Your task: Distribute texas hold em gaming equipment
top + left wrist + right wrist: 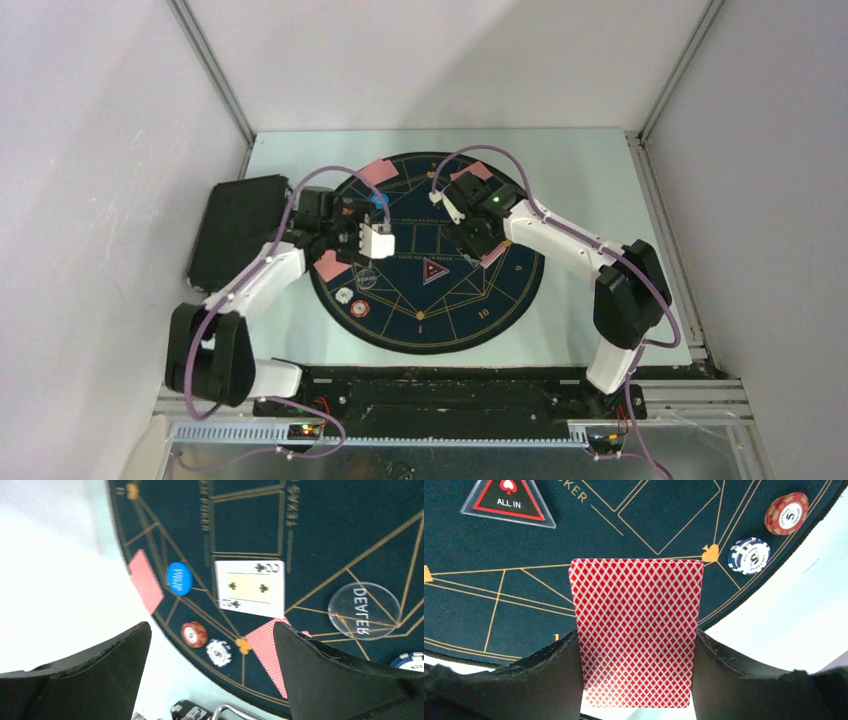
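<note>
Left gripper [211, 628] stands with its jaws wide apart, gripping nothing, above the dark round mat [325, 520]. On the mat I see a face-up two of clubs [250, 587] lying flat near a blue chip [179, 578]. Right gripper [636, 642] is clamped on a red-backed playing card [636, 605], held over the mat's edge near a blue-white chip [749, 556] and a red chip [786, 513].
</note>
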You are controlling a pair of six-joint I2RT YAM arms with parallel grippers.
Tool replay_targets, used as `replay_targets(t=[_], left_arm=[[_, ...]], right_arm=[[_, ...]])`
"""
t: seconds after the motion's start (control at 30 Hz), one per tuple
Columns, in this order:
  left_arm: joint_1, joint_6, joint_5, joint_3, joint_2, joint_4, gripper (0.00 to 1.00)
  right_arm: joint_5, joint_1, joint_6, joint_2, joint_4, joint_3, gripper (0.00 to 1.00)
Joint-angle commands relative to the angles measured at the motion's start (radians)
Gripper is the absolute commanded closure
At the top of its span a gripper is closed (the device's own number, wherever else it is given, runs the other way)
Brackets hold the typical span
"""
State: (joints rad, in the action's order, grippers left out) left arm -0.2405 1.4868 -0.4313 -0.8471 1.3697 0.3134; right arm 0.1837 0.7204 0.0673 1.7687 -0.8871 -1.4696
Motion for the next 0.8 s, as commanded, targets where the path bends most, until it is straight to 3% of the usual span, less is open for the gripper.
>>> replay_targets(t=[0.0,0.1,0.17,0.27,0.3,0.33,0.37,0.4,0.43,0.5,0.57,0.7,0.77], left_arm=[[0.065,-0.223,-0.178,-0.079,-0.135,-0.035,0.0],[0.135,-0.488,-0.239,-0.098,-0.186,-0.209,0.0],[0.144,-0.703,-0.189,-0.102,-0.193,-0.325,0.0],[0.148,-1.023,0.015,-0.136,-0.167,-0.652,0.0],[0.148,-1.211,0.068,-0.151,-0.158,-0.741,0.0],[0.149,-1.298,0.181,-0.195,-0.137,-0.764,0.0],[0.153,-1.5,0.237,-0.221,-0.126,-0.752,0.0],[0.157,-1.592,0.324,-0.28,-0.106,-0.72,0.0],[0.168,-1.775,0.344,-0.309,-0.095,-0.622,0.0],[0.18,-1.991,0.308,-0.36,-0.075,-0.496,0.0],[0.182,-2.121,0.147,-0.315,-0.069,-0.497,0.0],[0.17,-2.349,-0.073,-0.045,-0.08,-0.769,0.0],[0.14,-2.383,-0.118,0.065,-0.094,-0.831,0.0]], right_arm=[[0.008,0.001,0.024,-0.081,0.031,0.019,1.0],[-0.011,0.004,0.025,-0.119,0.019,0.059,1.0],[-0.016,0.013,0.024,-0.152,0.022,0.086,1.0],[-0.025,0.02,0.027,-0.211,0.047,0.131,1.0],[-0.027,0.026,0.029,-0.222,0.056,0.14,1.0],[-0.027,0.029,0.033,-0.246,0.072,0.16,1.0],[-0.027,0.037,0.036,-0.259,0.08,0.172,1.0],[-0.027,0.04,0.036,-0.281,0.094,0.191,1.0],[-0.026,0.05,0.034,-0.291,0.099,0.198,1.0],[-0.003,0.074,0.029,-0.32,0.108,0.217,1.0],[-0.006,0.09,0.025,-0.35,0.124,0.24,1.0],[-0.058,0.118,0.007,-0.397,0.135,0.27,1.0],[-0.085,0.124,0.0,-0.409,0.15,0.301,1.0]])
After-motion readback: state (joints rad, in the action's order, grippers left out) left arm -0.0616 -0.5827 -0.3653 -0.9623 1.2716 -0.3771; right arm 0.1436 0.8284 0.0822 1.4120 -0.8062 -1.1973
